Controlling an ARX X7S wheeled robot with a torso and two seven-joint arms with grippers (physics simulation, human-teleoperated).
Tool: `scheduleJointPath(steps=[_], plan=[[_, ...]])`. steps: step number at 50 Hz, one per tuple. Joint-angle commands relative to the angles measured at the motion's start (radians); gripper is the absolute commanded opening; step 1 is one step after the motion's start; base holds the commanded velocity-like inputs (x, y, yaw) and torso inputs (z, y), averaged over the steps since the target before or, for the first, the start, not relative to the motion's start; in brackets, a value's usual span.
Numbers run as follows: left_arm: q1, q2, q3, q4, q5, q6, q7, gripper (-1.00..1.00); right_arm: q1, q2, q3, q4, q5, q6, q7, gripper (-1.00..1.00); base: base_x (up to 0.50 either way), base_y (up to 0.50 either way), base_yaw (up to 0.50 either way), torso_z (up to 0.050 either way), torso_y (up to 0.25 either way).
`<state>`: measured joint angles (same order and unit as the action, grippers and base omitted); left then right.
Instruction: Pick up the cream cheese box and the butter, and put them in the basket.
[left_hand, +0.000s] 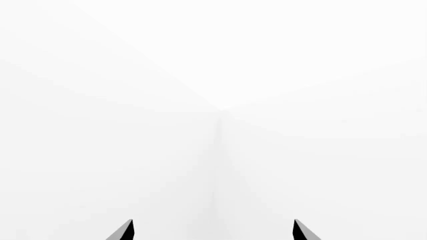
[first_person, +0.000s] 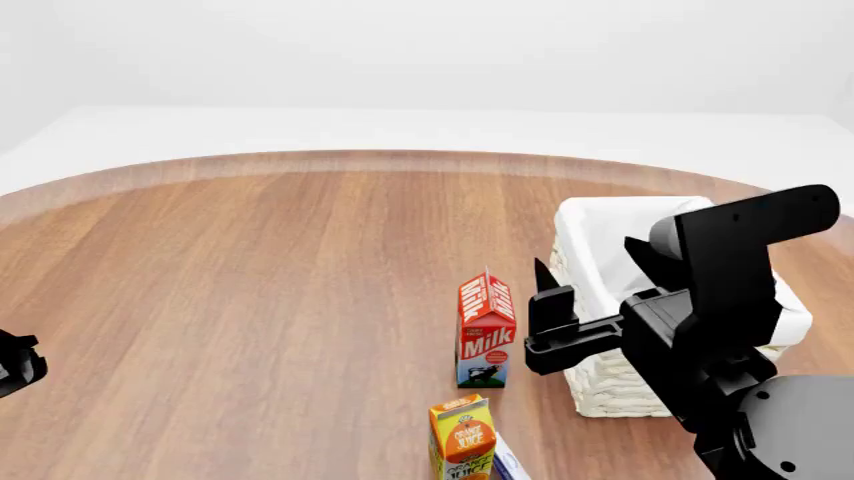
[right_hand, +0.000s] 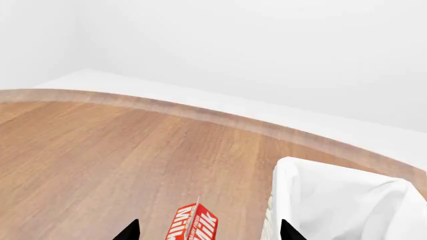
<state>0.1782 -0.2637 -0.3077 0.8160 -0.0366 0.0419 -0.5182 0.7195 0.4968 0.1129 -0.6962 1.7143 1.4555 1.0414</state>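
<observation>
Right arm: nearest of all, a bulky black arm fills the 4 to 5 o'clock corner of the head view, bent at the elbow, forearm reaching left across the front of the basket.
Right gripper (first_person: 583, 272): hangs above the table between milk carton and basket; its two dark fingers stand well apart with nothing between them, so it is released.
Left gripper (left_hand: 213, 231): in its own wrist view only two black fingertips show, spread wide, empty, facing blank white.
Left arm: a small dark piece shows at 9 o'clock on the edge of the head view.
Basket (first_person: 587, 222): white wicker with a cloth liner, at 3 o'clock on the table, partly hidden by the right arm; what is inside it I cannot tell.
Milk carton (first_person: 486, 328): red, upright, just left of the basket.
Orange juice carton (first_person: 462, 436): upright at 6 o'clock, in front of the milk.
Cream cheese box (first_person: 509, 463): a white and blue sliver at the juice carton's right foot, cut by the frame edge.
Butter: not seen in any view.
Table (first_person: 240, 300): round-edged, brown wood grain.
Room: plain white floor and walls.
</observation>
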Motion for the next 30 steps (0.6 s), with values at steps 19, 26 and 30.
scheduleJointPath(steps=[19, 26, 30], plan=[[0.004, 0.010, -0.012, -0.018, 0.011, 0.006, 0.012, 1.00, 0.045, -0.022, -0.136, 0.151, -0.064, -0.009, -0.040, 1.00, 0.00, 0.00, 0.00, 0.000, 0.000], [0.004, 0.007, -0.009, -0.020, 0.011, 0.005, 0.009, 1.00, 0.019, -0.029, -0.165, 0.151, -0.123, -0.017, -0.092, 1.00, 0.00, 0.00, 0.00, 0.000, 0.000], [0.006, 0.006, -0.009, -0.021, 0.009, 0.007, 0.007, 1.00, -0.001, -0.024, -0.185, 0.150, -0.185, -0.025, -0.142, 1.00, 0.00, 0.00, 0.00, 0.000, 0.000]])
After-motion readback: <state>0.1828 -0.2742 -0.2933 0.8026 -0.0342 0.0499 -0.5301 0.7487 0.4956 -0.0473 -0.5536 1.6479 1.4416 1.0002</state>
